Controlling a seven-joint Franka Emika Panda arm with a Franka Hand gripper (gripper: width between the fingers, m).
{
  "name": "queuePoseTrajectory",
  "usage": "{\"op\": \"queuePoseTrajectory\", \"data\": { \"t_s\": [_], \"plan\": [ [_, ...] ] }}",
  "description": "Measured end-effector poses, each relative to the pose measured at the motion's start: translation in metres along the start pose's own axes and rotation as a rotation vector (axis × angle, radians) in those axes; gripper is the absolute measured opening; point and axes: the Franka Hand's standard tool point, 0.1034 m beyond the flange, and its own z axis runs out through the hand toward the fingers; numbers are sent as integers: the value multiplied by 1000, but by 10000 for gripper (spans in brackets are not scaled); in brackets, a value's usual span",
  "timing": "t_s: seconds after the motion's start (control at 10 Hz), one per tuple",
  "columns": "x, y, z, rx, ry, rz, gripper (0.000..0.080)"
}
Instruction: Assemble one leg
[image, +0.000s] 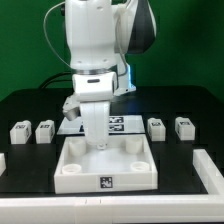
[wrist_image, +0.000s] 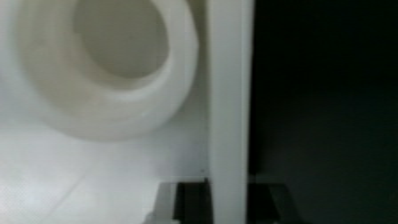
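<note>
Four small white legs with marker tags lie on the black table, two at the exterior view's left (image: 18, 131) (image: 44, 131) and two at its right (image: 156, 127) (image: 184, 127). None is held. The large white square tray (image: 75, 172) with corner sockets lies in front of the arm. My gripper (image: 96, 140) points straight down at the tray's far rim. In the wrist view my gripper (wrist_image: 228, 198) straddles the tray's upright wall (wrist_image: 228, 90), with a dark finger (wrist_image: 191, 203) against each side. A round corner socket (wrist_image: 111, 60) lies beside the wall.
The marker board (image: 118, 124) lies flat behind the tray. A white block (image: 209, 168) stands at the exterior view's right front, and another white piece (image: 2, 161) shows at the left edge.
</note>
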Motion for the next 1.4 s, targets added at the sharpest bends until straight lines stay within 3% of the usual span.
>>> {"op": "queuePoseTrajectory", "data": {
  "t_s": [0.2, 0.3, 0.5, 0.6, 1.0, 1.1, 1.2, 1.3, 1.4],
  "plan": [
    [31, 28, -2, 3, 22, 35, 57],
    [51, 43, 0, -9, 39, 29, 57],
    [66, 56, 2, -12, 53, 36, 57],
    [73, 56, 3, 2, 52, 37, 57],
    [74, 56, 3, -15, 55, 18, 57],
    [74, 56, 3, -15, 55, 19, 133],
    [73, 56, 3, -15, 55, 20, 269],
    [73, 56, 3, -15, 55, 20, 269],
    [73, 56, 3, -15, 55, 20, 471]
  ]
}}
